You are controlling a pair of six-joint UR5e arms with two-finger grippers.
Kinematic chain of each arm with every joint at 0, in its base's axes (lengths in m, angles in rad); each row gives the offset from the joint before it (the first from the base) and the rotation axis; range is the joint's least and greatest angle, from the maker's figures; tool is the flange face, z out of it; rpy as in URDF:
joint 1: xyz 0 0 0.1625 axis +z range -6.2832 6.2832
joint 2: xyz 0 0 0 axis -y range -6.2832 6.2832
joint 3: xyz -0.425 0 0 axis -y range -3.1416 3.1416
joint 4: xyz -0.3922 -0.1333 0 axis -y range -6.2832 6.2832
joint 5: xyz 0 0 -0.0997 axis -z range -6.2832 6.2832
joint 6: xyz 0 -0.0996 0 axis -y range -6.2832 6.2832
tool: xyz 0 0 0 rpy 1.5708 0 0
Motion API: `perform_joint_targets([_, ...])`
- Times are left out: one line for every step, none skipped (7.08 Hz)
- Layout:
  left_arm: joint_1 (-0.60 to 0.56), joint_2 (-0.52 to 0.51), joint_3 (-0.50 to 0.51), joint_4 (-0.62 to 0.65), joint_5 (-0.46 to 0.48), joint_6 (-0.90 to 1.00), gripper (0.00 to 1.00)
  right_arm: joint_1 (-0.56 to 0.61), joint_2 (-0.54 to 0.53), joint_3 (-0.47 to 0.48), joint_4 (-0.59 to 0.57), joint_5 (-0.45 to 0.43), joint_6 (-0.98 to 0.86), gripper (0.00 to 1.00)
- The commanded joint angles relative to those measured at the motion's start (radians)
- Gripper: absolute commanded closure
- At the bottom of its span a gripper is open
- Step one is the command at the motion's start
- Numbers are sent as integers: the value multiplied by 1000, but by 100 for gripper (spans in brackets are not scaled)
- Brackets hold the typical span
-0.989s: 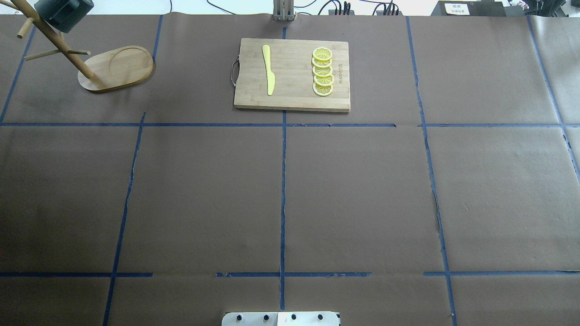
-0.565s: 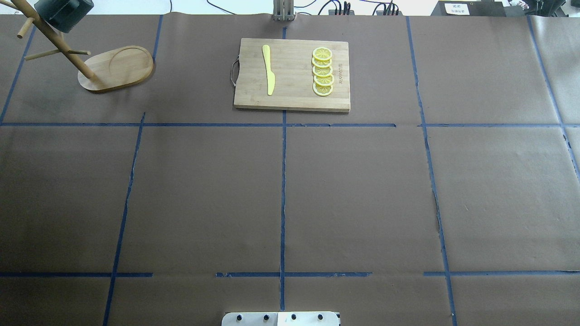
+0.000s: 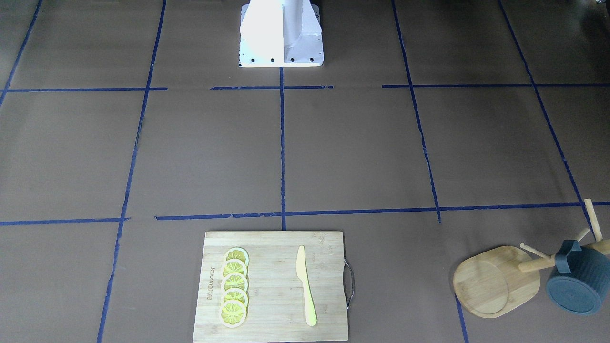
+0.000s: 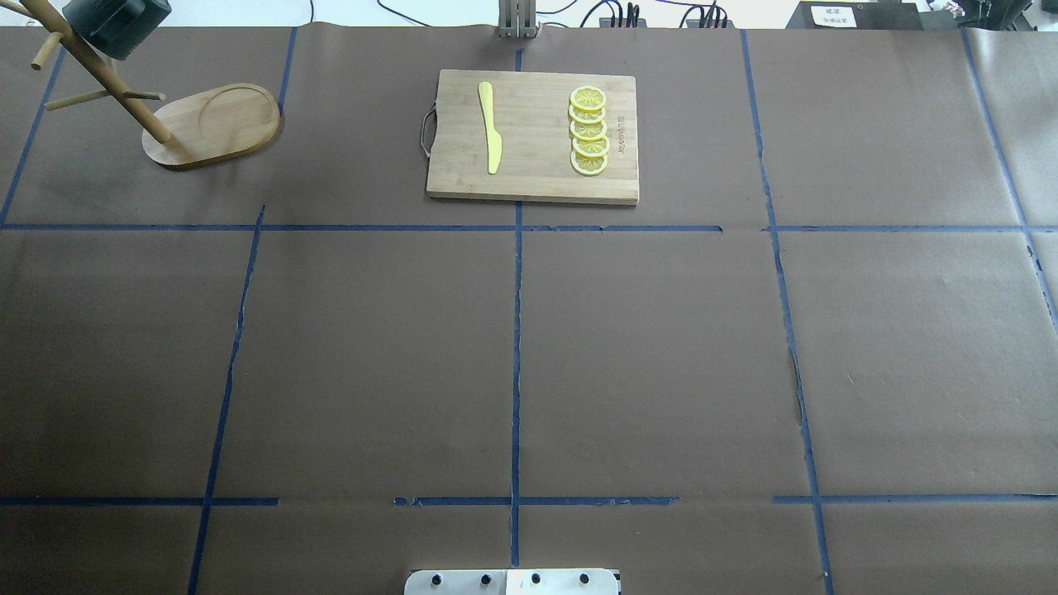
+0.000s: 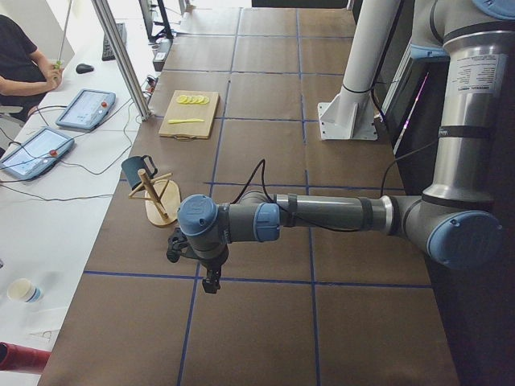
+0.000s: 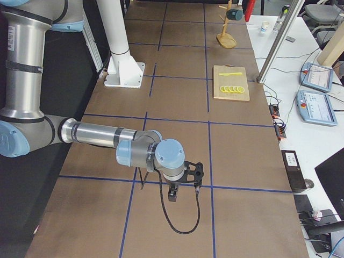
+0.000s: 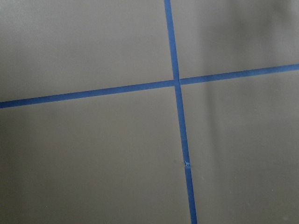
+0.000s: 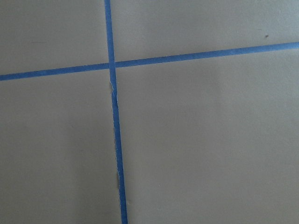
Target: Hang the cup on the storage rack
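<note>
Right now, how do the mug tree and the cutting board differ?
Shape: the mug tree has a rounded base, pole and pegs; the cutting board is a flat rectangle with a metal handle.
Load: the mug tree carries a blue-grey cup on a peg; the cutting board holds a yellow knife and five lemon slices.
Place: the mug tree stands at the robot's far left; the cutting board far centre.
Both are light wood.
</note>
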Motion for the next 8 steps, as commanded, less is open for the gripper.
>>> perform_joint_targets([0, -3, 3, -4, 0, -13, 0, 2, -1, 6, 3, -9, 1, 0])
perform_joint_targets([0, -3, 3, -4, 0, -13, 0, 1, -1, 6, 4, -11, 1, 0])
perform_joint_targets([0, -3, 4, -4, 0, -13, 0, 1, -1, 6, 4, -15, 1, 0])
perform_joint_targets([0, -3, 4, -4, 0, -13, 0, 1, 1, 6, 4, -17, 1, 0])
perform_joint_targets([2, -3, 4, -4, 0, -13, 0, 1, 1, 6, 4, -15, 1, 0])
perform_joint_targets([2, -3, 13, -7, 0, -12, 0, 1, -1, 6, 4, -17, 1, 0])
perform_joint_targets([2, -3, 13, -7, 0, -12, 0, 1, -1, 8, 7, -17, 1, 0])
perform_joint_targets([2, -3, 13, -6, 0, -12, 0, 1, -1, 8, 9, -17, 1, 0])
